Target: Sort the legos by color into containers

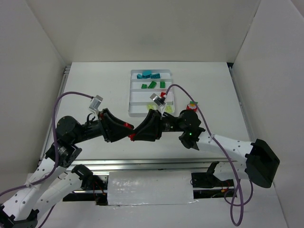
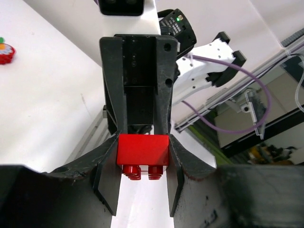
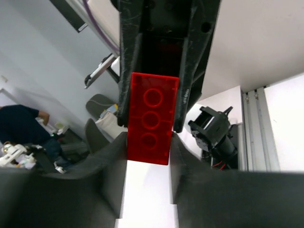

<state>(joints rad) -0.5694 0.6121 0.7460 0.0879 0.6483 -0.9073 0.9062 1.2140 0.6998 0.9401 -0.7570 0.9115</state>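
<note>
White table [image 1: 90, 80] is spread beneath both arms, and the red brick [image 2: 142, 150] is held in the air just near of the white tray [image 1: 130, 95], pinched at once by the left gripper [image 2: 141, 190] and the right gripper [image 3: 147, 161], both narrowed onto it. Which grip bears the load cannot be told. One grip should therefore be kept firm until the other is fully released, and a compartment not already given to teal or green should be chosen.

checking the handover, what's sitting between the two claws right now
A red lego fills the gap. The left wrist view shows it clamped in the left claw, and the right wrist view shows it in the right claw.
</note>
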